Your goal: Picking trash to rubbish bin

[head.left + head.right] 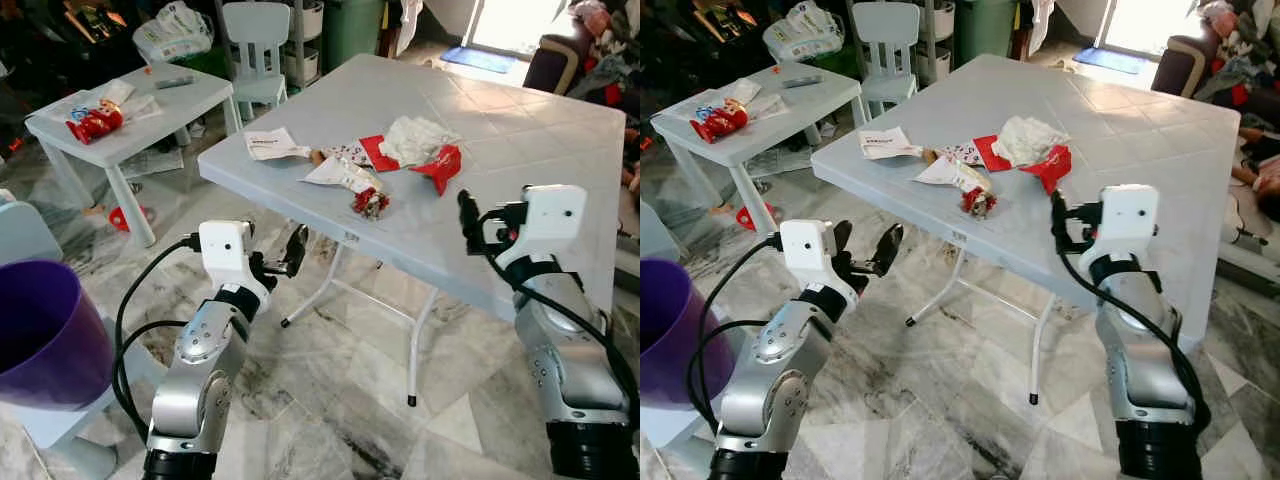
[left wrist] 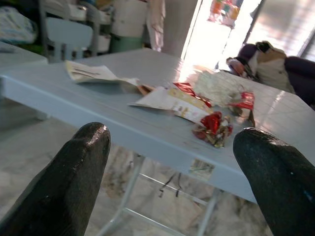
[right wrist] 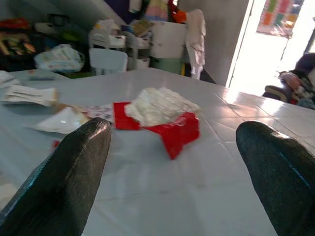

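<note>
Trash sits in a loose cluster on the grey folding table (image 1: 520, 140), toward the edge nearest you. You have, from that edge inward: a small crumpled red-and-gold foil wrapper (image 1: 371, 201); a flattened white-and-red packet (image 1: 338, 172) whose long axis runs roughly along the table edge; a white crumpled tissue (image 1: 415, 138) lying on a red wrapper (image 1: 440, 166); and a folded white paper (image 1: 272, 145) set apart toward your left.

Purple bin (image 1: 45, 335) stands on a small light-blue chair at your far left, cut off by the frame. Its inside is dark and you cannot tell what it holds.

Left gripper (image 1: 284, 257) is above table height, just off the near edge and clear of it, fingers spread with nothing between them; in the left wrist view the foil wrapper lies between the two fingertips' sightline. Right gripper (image 3: 172, 162) is raised at the near edge, fingers (image 1: 467, 215) spread wide and holding nothing, looking across the tabletop at the tissue and red wrapper.

Small white table (image 1: 150, 105) behind on your left carries a red snack packet (image 1: 95, 124) and some flat items too small to name. A white child's chair (image 1: 255, 45) stands behind it.
</note>
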Robot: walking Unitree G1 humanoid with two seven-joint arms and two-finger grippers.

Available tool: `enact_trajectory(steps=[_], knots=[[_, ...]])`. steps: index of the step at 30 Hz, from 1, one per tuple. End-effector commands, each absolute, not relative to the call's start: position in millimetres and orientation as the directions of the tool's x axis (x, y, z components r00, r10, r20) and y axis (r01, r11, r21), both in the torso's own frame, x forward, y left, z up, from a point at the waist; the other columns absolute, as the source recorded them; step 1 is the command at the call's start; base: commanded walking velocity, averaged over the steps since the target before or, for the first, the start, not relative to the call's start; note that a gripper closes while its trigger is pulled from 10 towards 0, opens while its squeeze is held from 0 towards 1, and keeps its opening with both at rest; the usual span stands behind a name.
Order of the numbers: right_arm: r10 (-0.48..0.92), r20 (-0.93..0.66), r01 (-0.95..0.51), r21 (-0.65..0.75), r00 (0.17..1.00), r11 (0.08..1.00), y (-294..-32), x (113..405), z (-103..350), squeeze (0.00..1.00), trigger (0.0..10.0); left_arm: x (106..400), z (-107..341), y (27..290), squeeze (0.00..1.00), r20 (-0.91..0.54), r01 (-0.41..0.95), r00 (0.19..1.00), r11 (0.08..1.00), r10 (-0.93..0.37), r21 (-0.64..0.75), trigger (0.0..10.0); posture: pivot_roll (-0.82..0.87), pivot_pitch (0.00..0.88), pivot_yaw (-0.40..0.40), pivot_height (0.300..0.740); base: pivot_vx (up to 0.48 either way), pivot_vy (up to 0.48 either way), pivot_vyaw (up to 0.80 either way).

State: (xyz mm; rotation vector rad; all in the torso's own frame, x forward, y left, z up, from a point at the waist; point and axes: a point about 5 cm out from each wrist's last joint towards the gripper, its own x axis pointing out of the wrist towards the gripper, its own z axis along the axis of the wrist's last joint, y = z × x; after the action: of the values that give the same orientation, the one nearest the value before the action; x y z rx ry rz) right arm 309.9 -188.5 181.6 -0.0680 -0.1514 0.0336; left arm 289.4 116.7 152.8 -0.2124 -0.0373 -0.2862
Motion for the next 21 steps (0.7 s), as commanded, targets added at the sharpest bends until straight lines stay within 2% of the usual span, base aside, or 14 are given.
enact_trajectory(steps=[1, 6, 11, 21], knots=[[0.065, 0.158, -0.052, -0.085, 0.985, 0.995, -183.3, 310.9, 186.0, 0.00, 10.0, 289.0, 151.6, 118.4, 0.00, 0.062, 0.270, 0.963, 0.943, -0.263, -0.195, 10.0, 0.04, 0.082, -0.040, 0.740, 0.000, 0.000, 0.00], [0.093, 0.166, -0.076, -0.108, 0.982, 0.991, -178.6, 311.3, 187.7, 0.00, 10.0, 290.3, 154.5, 121.4, 0.00, 0.079, 0.257, 0.966, 0.947, -0.246, -0.190, 10.0, 0.04, 0.082, -0.042, 0.740, 0.000, 0.000, 0.08], [0.098, 0.168, -0.080, -0.110, 0.981, 0.991, -177.9, 311.3, 187.8, 0.00, 10.0, 290.2, 155.3, 121.2, 0.00, 0.085, 0.262, 0.965, 0.946, -0.250, -0.193, 10.0, 0.04, 0.082, -0.042, 0.740, 0.280, 0.000, 0.45], [0.093, 0.167, -0.076, -0.104, 0.982, 0.992, -178.6, 311.1, 187.9, 0.00, 10.0, 290.1, 155.2, 118.8, 0.00, 0.085, 0.270, 0.962, 0.943, -0.259, -0.193, 10.0, 0.04, 0.085, -0.042, 0.740, 0.331, 0.000, 0.00]])
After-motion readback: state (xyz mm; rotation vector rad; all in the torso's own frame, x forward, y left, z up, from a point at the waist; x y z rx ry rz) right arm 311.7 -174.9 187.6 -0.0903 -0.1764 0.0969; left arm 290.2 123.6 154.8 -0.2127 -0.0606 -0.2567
